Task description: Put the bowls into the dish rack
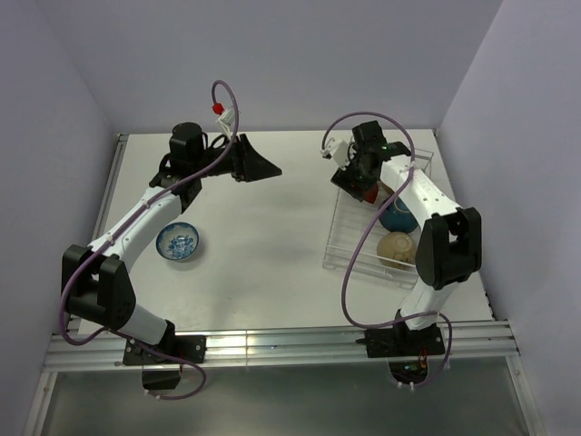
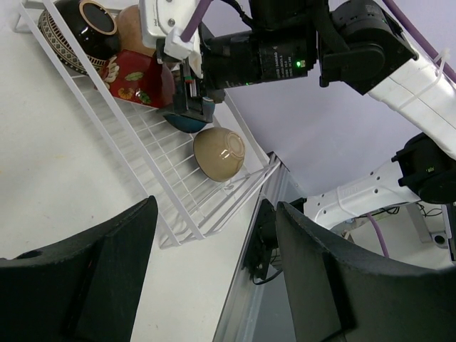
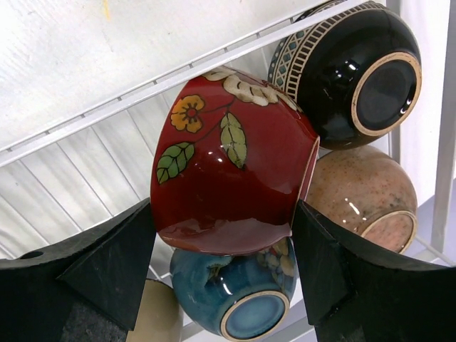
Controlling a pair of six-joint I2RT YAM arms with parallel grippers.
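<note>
A red flowered bowl (image 3: 231, 171) sits tilted in the dish rack (image 3: 142, 92), and my right gripper (image 3: 222, 239) is shut on it, one finger on each side. Around it in the rack lie a black bowl (image 3: 356, 71), a speckled brown bowl (image 3: 360, 192), a dark blue bowl (image 3: 235, 296) and a cream bowl (image 3: 153, 317). From above, the right gripper (image 1: 363, 186) is over the far end of the dish rack (image 1: 349, 245). A blue-patterned white bowl (image 1: 180, 242) stands alone on the table at the left. My left gripper (image 1: 263, 166) hovers open and empty at the back centre.
The left wrist view looks across at the rack (image 2: 142, 132), the tan bowl (image 2: 219, 152) and the right arm (image 2: 285, 50) above it. The table's right edge and a metal rail (image 2: 249, 285) run just past the rack. Walls close the table in on three sides.
</note>
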